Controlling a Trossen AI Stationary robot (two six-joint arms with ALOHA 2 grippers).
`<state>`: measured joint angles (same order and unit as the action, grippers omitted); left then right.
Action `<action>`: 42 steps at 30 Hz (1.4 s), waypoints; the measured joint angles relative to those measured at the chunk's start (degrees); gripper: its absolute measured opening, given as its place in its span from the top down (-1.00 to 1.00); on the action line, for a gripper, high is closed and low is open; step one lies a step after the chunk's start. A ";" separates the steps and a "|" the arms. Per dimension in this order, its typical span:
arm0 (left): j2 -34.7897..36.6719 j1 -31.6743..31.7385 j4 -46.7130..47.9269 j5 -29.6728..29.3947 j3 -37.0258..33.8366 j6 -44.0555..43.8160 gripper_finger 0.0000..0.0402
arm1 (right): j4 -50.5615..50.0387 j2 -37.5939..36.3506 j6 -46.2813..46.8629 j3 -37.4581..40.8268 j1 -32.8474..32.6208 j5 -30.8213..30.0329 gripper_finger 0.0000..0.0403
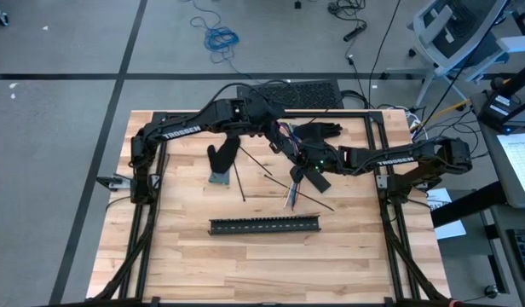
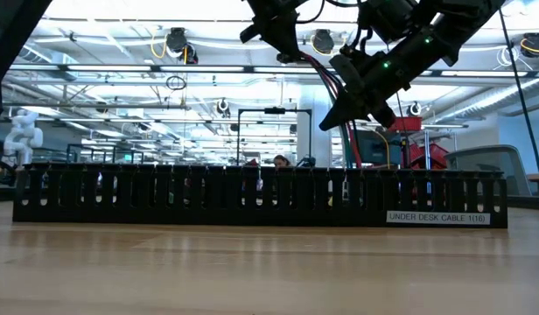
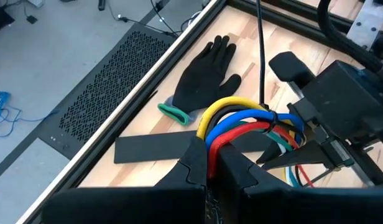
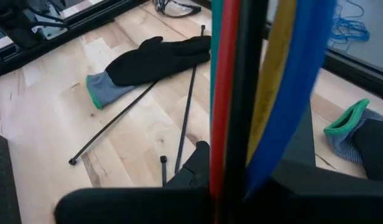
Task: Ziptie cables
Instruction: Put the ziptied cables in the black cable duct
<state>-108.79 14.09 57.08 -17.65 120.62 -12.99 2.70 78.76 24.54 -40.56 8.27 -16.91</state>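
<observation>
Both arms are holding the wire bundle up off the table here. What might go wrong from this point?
1. The cables bend sharply between the left end effector and the right end effector; pulling apart might slip wires from a grip.
2. The loose ends hang over the zip ties lying on the table; lowering might sweep them aside.
3. No tie is around the bundle yet, and both end effectors are occupied.
</observation>
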 joint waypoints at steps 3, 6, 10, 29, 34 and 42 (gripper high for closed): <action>0.00 0.00 1.16 0.01 0.69 -0.01 0.94 | -0.13 -0.38 -0.31 0.02 -0.01 0.09 0.95; 0.03 0.24 1.63 -2.07 1.23 -0.04 0.94 | -1.99 -1.47 -0.41 0.36 -0.09 0.93 0.89; 0.33 0.78 1.25 -3.91 1.37 0.00 0.95 | -2.34 -2.34 -1.63 0.48 -0.09 1.09 0.78; 0.33 1.53 1.92 -2.34 8.22 1.35 0.95 | 4.53 -2.27 -5.11 0.36 0.37 -0.02 0.50; 0.33 1.53 2.34 -0.80 10.40 1.33 0.95 | 8.10 -2.29 -7.94 0.31 0.35 -1.07 0.40; 0.60 1.28 3.62 -0.38 12.87 1.38 0.95 | 8.15 -2.54 -10.63 0.31 0.35 -4.26 0.22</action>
<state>-108.20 15.37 60.70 -18.03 133.49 -11.62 10.85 76.22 13.92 -40.25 8.62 -21.17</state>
